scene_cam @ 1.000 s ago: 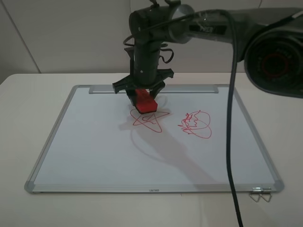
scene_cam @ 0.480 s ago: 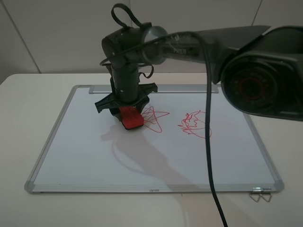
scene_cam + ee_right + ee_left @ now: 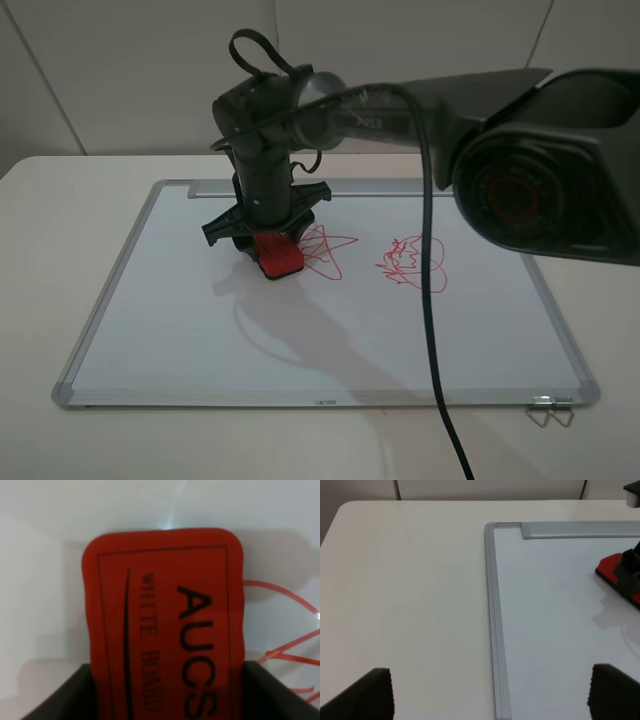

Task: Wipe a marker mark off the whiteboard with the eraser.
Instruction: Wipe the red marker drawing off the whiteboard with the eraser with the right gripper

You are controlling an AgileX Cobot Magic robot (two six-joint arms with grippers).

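Right end effector [image 3: 263, 240]: jaws closed on the sides of the small red rounded-corner block eraser [image 3: 278, 256]. Dark lettering "AUCS / WHITE BOARD" on its top.
Eraser sits on the large white silver-framed whiteboard [image 3: 190, 330], left of centre in the far half, angled to the board's edges.
Thin red star-and-scribble marker mark [image 3: 328, 250] meets the eraser's right edge; only its right part shows.
Rounder red oval scribble [image 3: 414, 264] lies further right, apart.
Left end effector [image 3: 490, 695]: jaws spread wide, held back from the board, facing its left frame.
Board lies on the white table [image 3: 60, 200].
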